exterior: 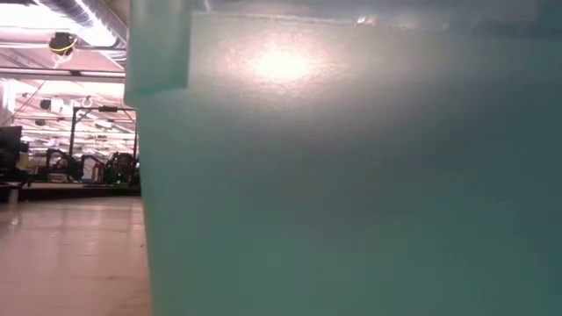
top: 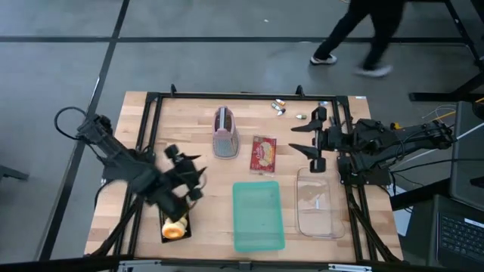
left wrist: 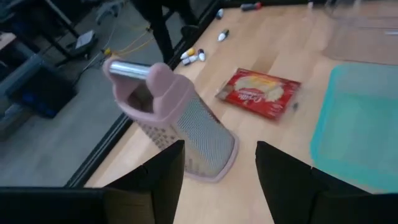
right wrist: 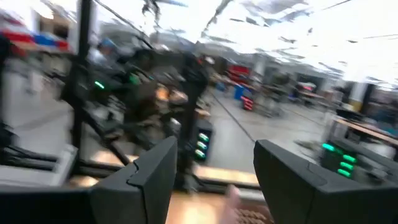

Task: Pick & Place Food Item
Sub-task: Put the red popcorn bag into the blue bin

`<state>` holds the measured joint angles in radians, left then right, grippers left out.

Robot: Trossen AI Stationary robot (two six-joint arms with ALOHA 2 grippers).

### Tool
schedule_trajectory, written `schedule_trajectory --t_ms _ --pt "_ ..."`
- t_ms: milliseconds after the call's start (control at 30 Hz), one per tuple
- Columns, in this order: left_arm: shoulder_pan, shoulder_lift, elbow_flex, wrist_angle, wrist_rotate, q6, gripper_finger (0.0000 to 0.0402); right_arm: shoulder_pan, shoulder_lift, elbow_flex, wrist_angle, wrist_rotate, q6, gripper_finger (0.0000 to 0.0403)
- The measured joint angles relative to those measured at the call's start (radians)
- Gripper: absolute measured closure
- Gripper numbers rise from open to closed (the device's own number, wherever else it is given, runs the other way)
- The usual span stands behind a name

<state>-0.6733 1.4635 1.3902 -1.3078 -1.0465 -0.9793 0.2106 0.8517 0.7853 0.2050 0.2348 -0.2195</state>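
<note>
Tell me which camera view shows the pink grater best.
The left wrist view: the pink grater fills the frame, standing upright, handle and grating surface plain. The high view shows it small from above, beside the red snack packet. The low and right wrist views miss it.

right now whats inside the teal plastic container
From the high view, the teal plastic container looks empty. In the low view its frosted wall fills the frame and hides whatever lies behind it.

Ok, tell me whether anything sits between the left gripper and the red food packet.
Nothing lies on the direct line. In the high view, bare table separates the left gripper, open, from the red food packet. The pink grater lies just off that line, beside the packet, and the teal tray sits nearer the front edge.
</note>
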Motion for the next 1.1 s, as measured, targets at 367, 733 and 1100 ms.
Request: schedule_trajectory --t_ms 367,733,1100 --pt "0.257 0.001 -0.358 1.086 0.181 0.631 0.021 -0.03 0.015 0.0 -0.049 0.217 -0.006 0.0191" --pt "0.448 0.018 -0.503 1.526 0.488 0.812 0.021 -0.031 0.051 0.0 -0.23 0.427 0.056 0.0191" --pt "0.49 0.194 -0.503 1.631 0.558 0.76 0.021 -0.031 0.128 0.0 -0.424 0.479 0.404 0.0191"
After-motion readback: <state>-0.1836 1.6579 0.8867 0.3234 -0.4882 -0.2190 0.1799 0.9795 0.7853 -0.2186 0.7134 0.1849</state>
